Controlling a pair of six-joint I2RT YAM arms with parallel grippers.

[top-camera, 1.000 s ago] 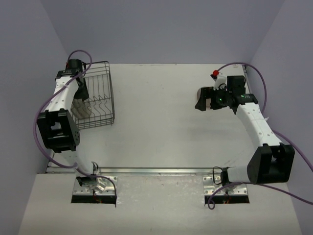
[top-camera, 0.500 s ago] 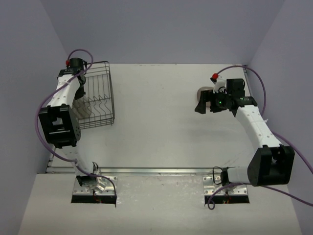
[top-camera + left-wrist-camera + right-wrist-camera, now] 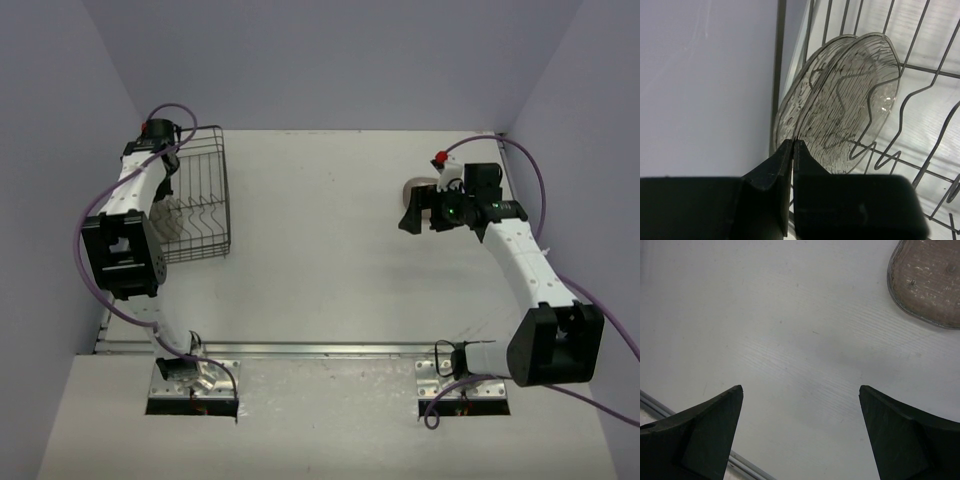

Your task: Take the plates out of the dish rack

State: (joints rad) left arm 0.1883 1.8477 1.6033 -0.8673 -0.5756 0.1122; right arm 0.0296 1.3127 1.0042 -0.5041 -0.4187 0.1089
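Note:
The black wire dish rack (image 3: 213, 160) stands at the far left. In the left wrist view two see-through plates stand on edge in the rack (image 3: 920, 165), a nearer one (image 3: 855, 95) and one behind it (image 3: 792, 107). My left gripper (image 3: 792, 143) reaches down into the rack (image 3: 168, 198) and is shut on the upper rim of the nearer plate. A grey-brown plate (image 3: 930, 280) lies flat on the table at the right (image 3: 421, 186). My right gripper (image 3: 800, 392) is open and empty, hovering just left of that plate (image 3: 412, 210).
The purple side wall (image 3: 700, 85) is close behind the rack. A metal rail (image 3: 320, 350) runs along the table's near edge. The white table (image 3: 320, 240) stretches between the two arms.
The left wrist has shifted slightly toward the back at the rack. The right gripper has barely moved, and the grey-brown plate still lies flat on the table beside it.

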